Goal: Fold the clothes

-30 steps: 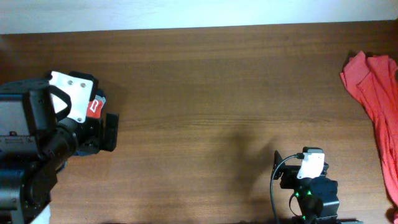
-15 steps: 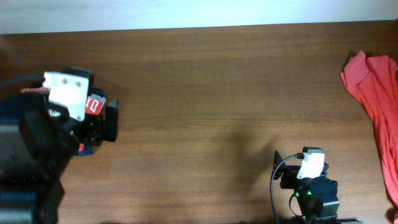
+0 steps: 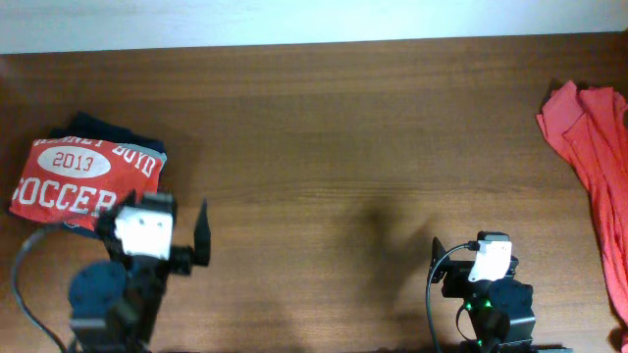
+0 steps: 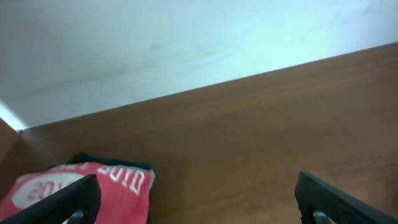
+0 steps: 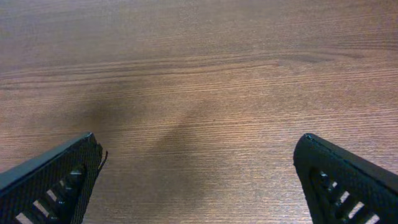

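While a folded red shirt [image 3: 83, 181] printed SOCCER 2013 is lying on a navy garment [image 3: 110, 129] at the worktop's [image 3: 324, 147] far left and a loose red shirt [image 3: 594, 162] is sprawling at its right edge, the overhead view is showing the left fingers [image 3: 203, 232] just beside the folded pile and the right fingers [image 3: 438, 257] well apart from both shirts. From the left wrist, the left fingers [image 4: 68, 202] are standing wide apart, holding nothing, the folded shirt [image 4: 124, 186] lying ahead. From the right wrist, the right fingers [image 5: 53, 180] are gaping wide over the worktop.

Wooden table [image 3: 324, 147]: folded printed T-shirt [image 3: 83, 181] atop navy garment [image 3: 118, 132] left, crumpled T-shirt [image 3: 594, 147] right.
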Action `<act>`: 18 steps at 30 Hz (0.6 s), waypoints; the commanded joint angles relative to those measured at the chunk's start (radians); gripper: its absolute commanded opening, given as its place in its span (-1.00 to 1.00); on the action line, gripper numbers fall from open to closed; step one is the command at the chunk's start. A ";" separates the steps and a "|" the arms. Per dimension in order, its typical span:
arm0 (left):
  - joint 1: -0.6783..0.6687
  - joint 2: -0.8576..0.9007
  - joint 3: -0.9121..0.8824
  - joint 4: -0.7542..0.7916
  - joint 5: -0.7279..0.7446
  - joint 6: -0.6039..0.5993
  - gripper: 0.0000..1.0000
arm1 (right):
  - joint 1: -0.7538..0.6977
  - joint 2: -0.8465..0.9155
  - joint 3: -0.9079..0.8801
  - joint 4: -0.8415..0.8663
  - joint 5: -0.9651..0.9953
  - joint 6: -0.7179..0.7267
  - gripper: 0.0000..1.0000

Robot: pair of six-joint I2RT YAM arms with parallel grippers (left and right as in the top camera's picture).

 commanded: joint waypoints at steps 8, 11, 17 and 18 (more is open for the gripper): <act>0.002 -0.339 -0.319 0.014 0.011 -0.005 0.99 | -0.007 -0.010 -0.008 0.003 -0.002 0.011 0.97; 0.002 -0.388 -0.375 0.014 0.019 -0.006 0.98 | -0.007 -0.010 -0.008 0.003 -0.002 0.010 0.98; 0.002 -0.462 -0.450 0.017 0.029 -0.006 0.99 | -0.007 -0.010 -0.008 0.003 -0.002 0.010 0.97; 0.002 -0.461 -0.458 0.026 0.029 -0.005 0.99 | -0.007 -0.010 -0.008 0.003 -0.002 0.011 0.97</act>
